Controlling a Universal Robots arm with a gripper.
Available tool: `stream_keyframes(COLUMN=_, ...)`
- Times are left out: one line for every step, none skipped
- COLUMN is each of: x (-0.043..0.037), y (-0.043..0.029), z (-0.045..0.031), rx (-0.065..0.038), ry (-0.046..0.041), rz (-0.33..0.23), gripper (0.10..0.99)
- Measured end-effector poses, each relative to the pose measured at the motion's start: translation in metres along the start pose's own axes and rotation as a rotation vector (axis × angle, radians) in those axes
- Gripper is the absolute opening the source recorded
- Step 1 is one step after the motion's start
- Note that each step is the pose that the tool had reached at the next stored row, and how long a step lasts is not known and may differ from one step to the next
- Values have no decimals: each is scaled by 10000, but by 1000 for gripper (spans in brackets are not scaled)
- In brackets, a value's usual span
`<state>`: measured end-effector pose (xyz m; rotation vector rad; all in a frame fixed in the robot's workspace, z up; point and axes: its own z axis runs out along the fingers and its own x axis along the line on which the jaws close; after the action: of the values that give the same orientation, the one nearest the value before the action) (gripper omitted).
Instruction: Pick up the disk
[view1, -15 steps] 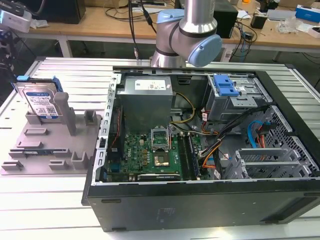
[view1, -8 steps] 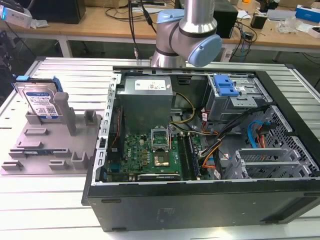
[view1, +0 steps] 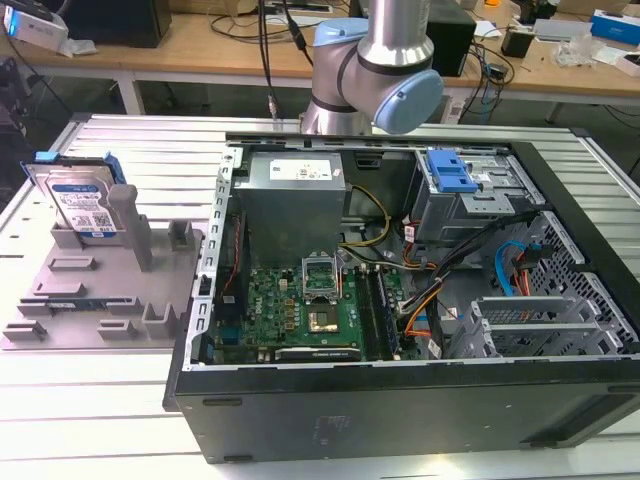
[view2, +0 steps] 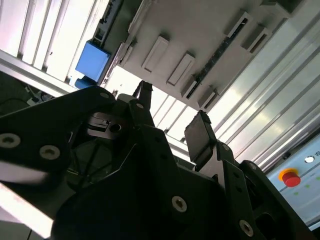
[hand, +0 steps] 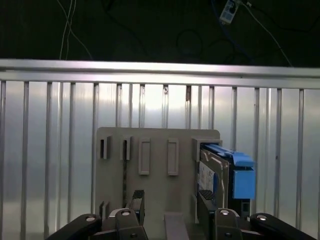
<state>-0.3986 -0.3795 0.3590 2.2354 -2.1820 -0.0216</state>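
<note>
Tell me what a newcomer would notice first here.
The open computer case with its green motherboard takes up the middle and the exterior view's right. At that view's left, the disk stands on edge in the grey fixture tray. In the first wrist view the open gripper faces that tray, holding nothing.
</note>
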Motion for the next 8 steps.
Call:
stream_keyframes(x=-14, y=0, z=-1, rx=-1, ry=0, rz=22, gripper=541)
stream_keyframes(x=-29, y=-1, z=0, rx=0, ry=-1, rz=49, gripper=541)
stream_keyframes(x=-41, y=-1, z=0, rx=0, ry=-1, rz=80, gripper=541)
stream_keyframes(x=-52, y=-1, z=0, rx=-1, ry=-1, rz=117, gripper=541)
stream_keyframes(x=-82, y=-2, z=2, rx=-1, ry=-4, rz=215, gripper=541)
stream_keyframes(x=-98, y=-2, z=4, rx=-1, ry=-6, rz=285, gripper=541)
stream_keyframes(x=-120, y=-1, z=4, rx=-1, ry=-8, rz=355, gripper=541)
stream_keyframes(x=-152, y=11, z=4, rx=-1, ry=-9, rz=388, gripper=541)
